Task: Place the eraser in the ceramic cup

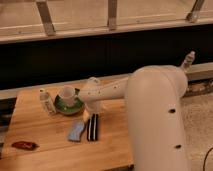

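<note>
The robot's white arm (155,110) reaches left over the wooden table (35,125), which has a dark red object at its near-left. The gripper (93,111) hangs spread wide, holding nothing, just above the far end of the eraser (93,128), which lies flat beside a light blue piece (75,131). The ceramic cup (67,95) sits on its green saucer (62,107), just far-left of the gripper.

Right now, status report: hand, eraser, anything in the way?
Open hand, nothing held, low over far end of eraser. It lies flat on table beside blue piece. White cup upright on green saucer, left of hand; small bottle beside it.
</note>
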Robot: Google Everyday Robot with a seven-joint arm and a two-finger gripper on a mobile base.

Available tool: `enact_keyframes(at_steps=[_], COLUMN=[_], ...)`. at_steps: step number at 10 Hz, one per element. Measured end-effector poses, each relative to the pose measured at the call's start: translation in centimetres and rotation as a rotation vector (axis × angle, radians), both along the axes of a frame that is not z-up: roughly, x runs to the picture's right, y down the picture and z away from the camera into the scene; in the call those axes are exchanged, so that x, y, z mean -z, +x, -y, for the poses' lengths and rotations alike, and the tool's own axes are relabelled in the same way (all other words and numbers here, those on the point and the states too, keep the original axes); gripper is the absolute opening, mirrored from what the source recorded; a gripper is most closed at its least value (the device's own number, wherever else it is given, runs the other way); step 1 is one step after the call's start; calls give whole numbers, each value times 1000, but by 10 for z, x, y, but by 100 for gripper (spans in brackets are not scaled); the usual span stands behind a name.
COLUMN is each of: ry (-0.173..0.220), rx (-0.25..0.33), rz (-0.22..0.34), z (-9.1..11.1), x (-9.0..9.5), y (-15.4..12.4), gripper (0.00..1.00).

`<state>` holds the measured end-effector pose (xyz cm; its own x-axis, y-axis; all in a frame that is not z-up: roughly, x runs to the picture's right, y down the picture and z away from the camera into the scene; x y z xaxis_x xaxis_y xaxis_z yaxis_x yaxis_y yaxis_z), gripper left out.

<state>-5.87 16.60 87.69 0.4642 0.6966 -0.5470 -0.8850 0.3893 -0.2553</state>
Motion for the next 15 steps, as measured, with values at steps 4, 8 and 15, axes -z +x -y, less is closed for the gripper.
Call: enact_keyframes(at_steps=[4, 8, 15], ry=[-40, -58, -62], rx=[-28, -17, -13], rz=[-48, -25, -17], z=[-12, -19, -18], x=[-5, 2, 7], y=[16, 12, 13], gripper=[80, 45, 0])
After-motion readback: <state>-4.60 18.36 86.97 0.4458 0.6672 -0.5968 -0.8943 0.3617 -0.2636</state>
